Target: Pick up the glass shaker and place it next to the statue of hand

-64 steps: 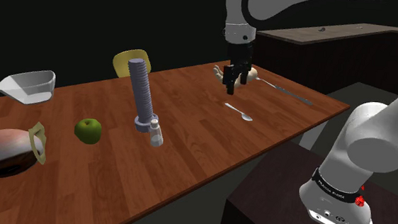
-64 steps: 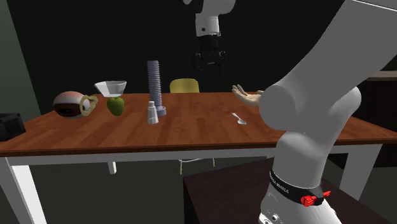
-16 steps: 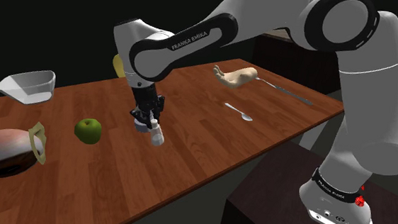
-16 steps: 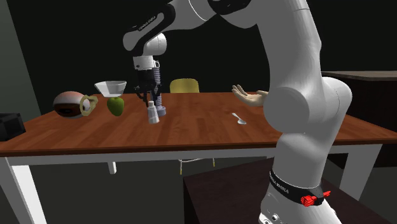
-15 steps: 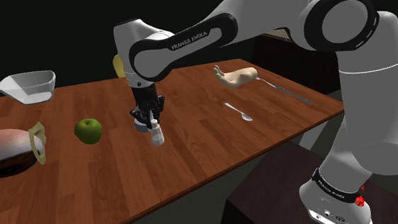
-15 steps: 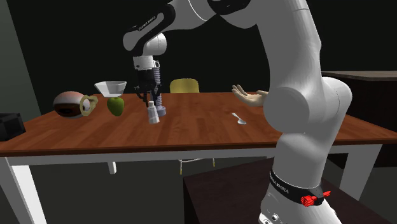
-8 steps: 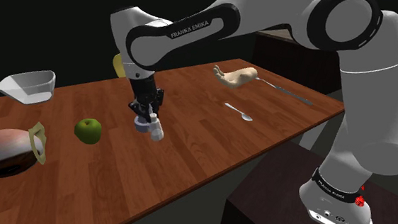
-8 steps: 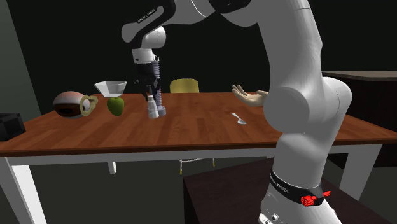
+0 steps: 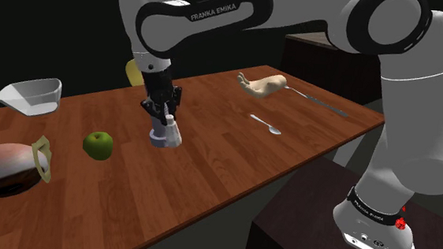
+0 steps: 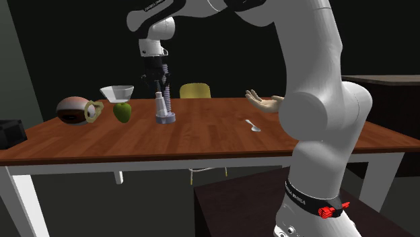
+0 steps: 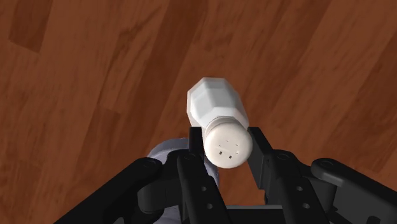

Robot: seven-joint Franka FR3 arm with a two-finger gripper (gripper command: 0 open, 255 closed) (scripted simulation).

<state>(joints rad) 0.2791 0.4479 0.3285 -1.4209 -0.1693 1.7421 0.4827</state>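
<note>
Dim room, dark walls; reddish wooden surface [image 9: 210, 162] on pale legs. Found tool [image 11: 226, 145] clamped on glass shaker [image 11: 214, 107], gripped by both fingers [image 11: 196, 145] just under the perforated cap. Had stood on the wood a second earlier, beside the base of the tall grey screw [image 10: 166, 120]; now hung clear of the surface, in front of that screw. Judged grasp sound and pick-up done; carry to statue of hand [image 9: 263, 84] not yet begun. Located statue well apart, near the far edge toward the shoulder view's right. Noted spoon [image 9: 266, 124] lying flat between the two, probably low enough to pass over. Logged green apple [image 9: 98, 144], pale bowl [image 9: 31, 95] and brown jug [image 9: 8, 168] toward the shoulder view's left, yellow chair [image 10: 195, 90] behind the surface. Saw second dark counter [image 9: 359, 37] beyond the statue end.
</note>
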